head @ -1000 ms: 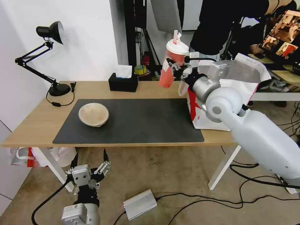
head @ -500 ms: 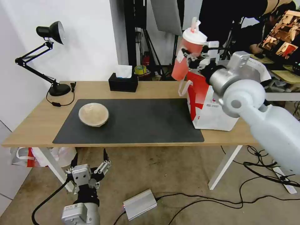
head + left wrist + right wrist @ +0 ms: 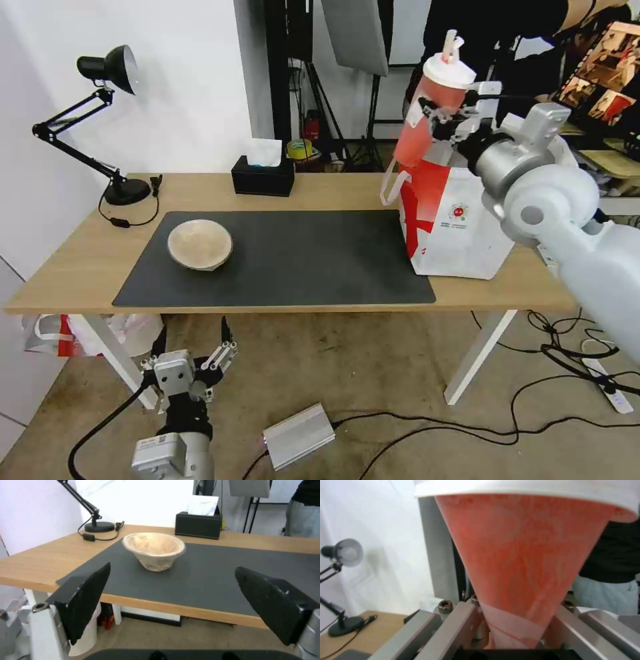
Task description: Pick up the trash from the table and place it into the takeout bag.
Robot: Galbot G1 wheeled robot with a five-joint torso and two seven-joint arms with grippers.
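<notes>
your right tool (image 3: 443,113) pinched the red cup (image 3: 427,113) above the takeout bag (image 3: 460,227) at 2 o'clock; left tool (image 3: 193,350) hung spread; tan bowl (image 3: 199,244) sat empty.

No legible text anywhere. Only a small round red logo (image 3: 458,213) on the white front of the takeout bag (image 3: 460,243), with a line of tiny print just beneath, too small to read.

A red drink cup (image 3: 427,113) is capped in white; the takeout bag (image 3: 460,230) is white with a red panel; a tan bowl (image 3: 199,244) is set on a dark grey mat (image 3: 300,267).
</notes>
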